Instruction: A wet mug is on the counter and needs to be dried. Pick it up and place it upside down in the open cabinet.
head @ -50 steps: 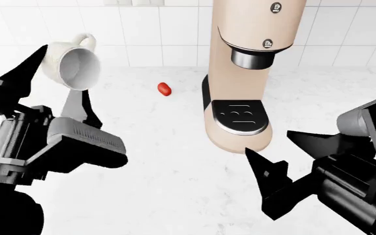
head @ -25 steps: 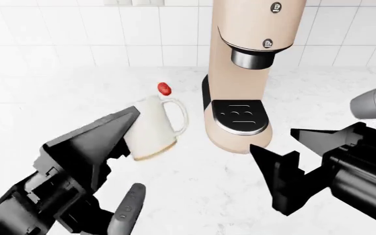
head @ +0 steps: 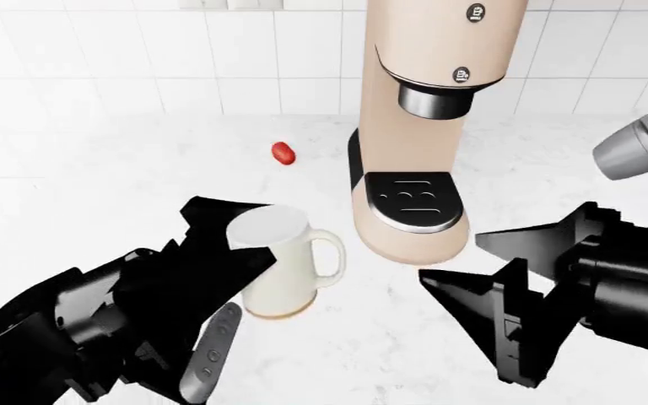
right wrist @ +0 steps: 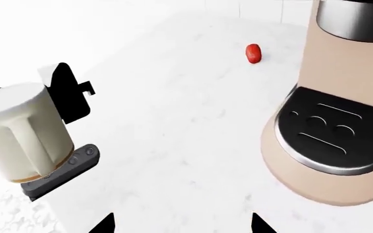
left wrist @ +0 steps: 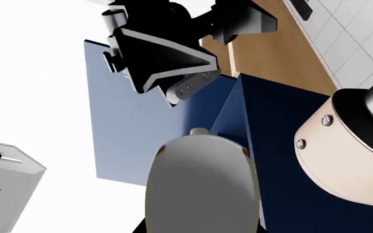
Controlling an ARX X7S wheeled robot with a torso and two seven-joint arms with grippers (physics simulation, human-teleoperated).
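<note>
Your left gripper (head: 229, 291) grasps the mug (head: 281, 270). In the head view the mug stands roughly upright, mouth up, its loop handle turned toward the coffee machine (head: 425, 126). One black finger (head: 217, 240) lies along the mug's far side and a grey finger (head: 206, 359) lies below its tan base edge. You cannot tell from the head view whether the base touches the counter (head: 132, 177); the right wrist view shows the mug (right wrist: 21, 133) tilted and held between the two fingers, its base against the grey finger (right wrist: 63, 167).

The mug's interior reads as plain white; no contents can be made out. In the left wrist view the mug (left wrist: 203, 189) fills the lower middle as a blurred grey shape, with blue panels and a strip of wood floor beyond it.

Your right gripper (head: 504, 270) is spread apart and holds nothing. It hovers in front of the coffee machine's base, near the drip tray (head: 412, 201). Only its two fingertips show at the edge of the right wrist view.

A small red object (head: 284, 153) lies on the counter near the tiled wall, well apart from the mug. It is too small to identify.

The coffee machine's top is cut off in the head view.
</note>
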